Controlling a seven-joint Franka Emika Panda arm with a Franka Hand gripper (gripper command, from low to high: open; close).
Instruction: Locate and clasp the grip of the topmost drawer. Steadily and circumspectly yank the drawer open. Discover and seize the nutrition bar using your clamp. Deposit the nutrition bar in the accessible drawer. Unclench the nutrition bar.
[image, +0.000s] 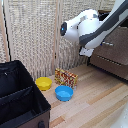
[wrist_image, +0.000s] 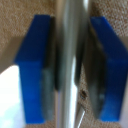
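Note:
In the wrist view, the clamp (wrist_image: 70, 65) has its blue fingers (wrist_image: 34, 65) on either side of a thin silver handle (wrist_image: 71, 30), with the dark pads pressed against it. Behind the handle is the brown speckled front of the topmost drawer (wrist_image: 25, 7). In the exterior view, the white-and-grey arm (image: 82, 27) reaches to the dresser (image: 114, 52) at the exterior view's right; the fingers themselves are hidden there. The nutrition bar (image: 66, 77), a red and yellow packet, stands on the wooden floor, away from the arm.
A yellow bowl (image: 43, 83) and a blue bowl (image: 64, 92) sit beside the packet. A large black case (image: 20, 97) fills the exterior view's lower left. A slatted screen (image: 35, 35) stands behind.

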